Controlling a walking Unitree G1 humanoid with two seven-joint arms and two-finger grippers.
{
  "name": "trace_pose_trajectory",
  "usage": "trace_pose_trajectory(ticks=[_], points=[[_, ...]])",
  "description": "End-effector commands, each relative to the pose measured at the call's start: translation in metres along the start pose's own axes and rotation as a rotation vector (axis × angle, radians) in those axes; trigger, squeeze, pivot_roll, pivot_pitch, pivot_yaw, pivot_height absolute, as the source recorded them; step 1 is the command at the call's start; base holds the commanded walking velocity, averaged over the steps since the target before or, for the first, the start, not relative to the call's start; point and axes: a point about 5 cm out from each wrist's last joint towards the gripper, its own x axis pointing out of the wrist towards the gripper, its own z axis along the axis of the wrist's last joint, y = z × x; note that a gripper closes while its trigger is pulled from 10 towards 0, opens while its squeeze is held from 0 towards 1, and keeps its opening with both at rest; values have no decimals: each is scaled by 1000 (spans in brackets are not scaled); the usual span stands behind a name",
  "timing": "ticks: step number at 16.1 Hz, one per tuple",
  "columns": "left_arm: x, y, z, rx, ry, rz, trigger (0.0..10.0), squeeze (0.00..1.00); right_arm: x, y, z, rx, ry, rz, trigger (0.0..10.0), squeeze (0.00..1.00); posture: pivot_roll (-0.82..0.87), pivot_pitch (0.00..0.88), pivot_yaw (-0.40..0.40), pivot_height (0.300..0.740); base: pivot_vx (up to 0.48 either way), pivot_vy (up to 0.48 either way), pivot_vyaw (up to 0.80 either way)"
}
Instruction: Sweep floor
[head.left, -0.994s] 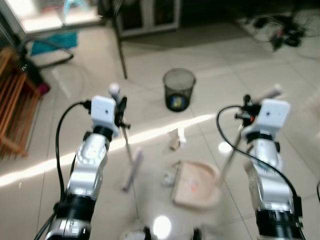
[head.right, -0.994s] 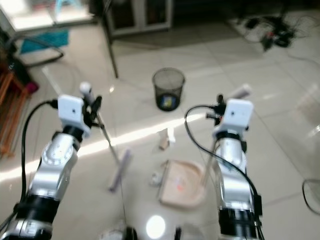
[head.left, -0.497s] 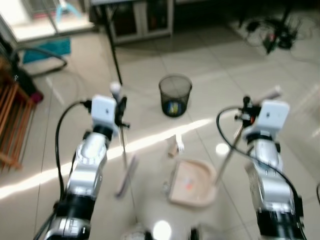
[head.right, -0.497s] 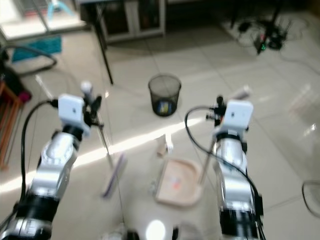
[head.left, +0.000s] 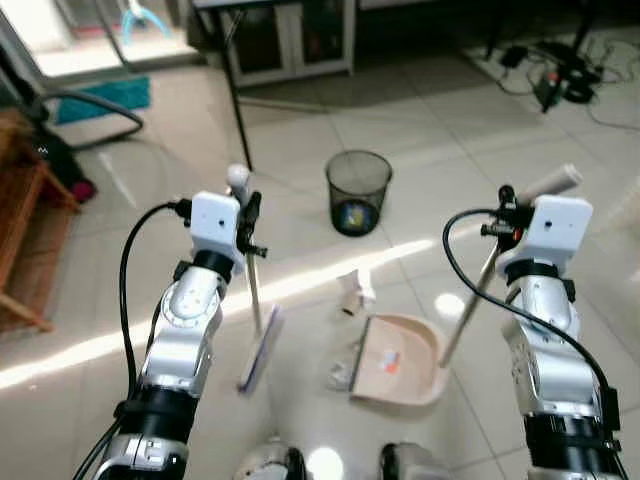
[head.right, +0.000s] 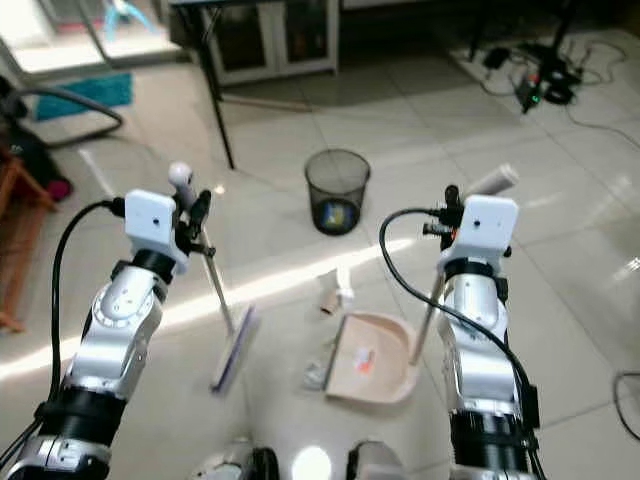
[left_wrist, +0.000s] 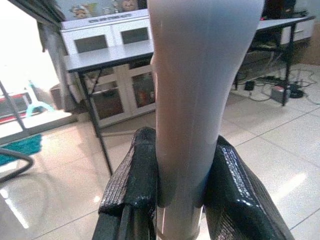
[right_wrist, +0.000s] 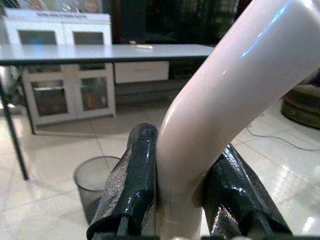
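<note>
My left gripper is shut on the handle of a broom; its lilac head rests on the tiled floor. My right gripper is shut on the long handle of a beige dustpan, which lies flat on the floor between my arms. Crumpled paper scraps lie just beyond the pan, and another scrap sits at its left edge. In the wrist views the black fingers clamp the pale broom handle, and the right fingers clamp the dustpan handle.
A black mesh waste bin stands on the floor straight ahead. A black table leg and white cabinets are behind it. Cables and a power strip lie far right. A wooden rack stands at the left.
The view has steadied and shifted as I moved. The dustpan and broom head stay on the floor in much the same place between my arms; both grippers keep their hold.
</note>
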Motion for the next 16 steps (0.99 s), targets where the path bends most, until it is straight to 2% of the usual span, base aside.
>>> trace_pose_trajectory(ticks=[1, 4, 10, 16], points=[[3, 3, 3, 11, -14, 17, 10000, 0, 7, 0, 10, -35, -46, 11, 10000, 0, 1, 135, 77, 740, 0, 0, 0], [5, 7, -1, -4, 3, 35, 10000, 0, 17, -5, 15, -13, -53, 8, 10000, 0, -14, 133, 80, 740, 0, 0, 0], [12, 5, 1, -18, 1, 17, 10000, 0, 22, -3, 16, -25, -62, 39, 10000, 0, -13, 128, 69, 740, 0, 0, 0], [6, 9, -3, -44, 13, 27, 10000, 0, 8, -8, 4, -35, -37, 30, 10000, 0, -14, 107, 68, 740, 0, 0, 0]])
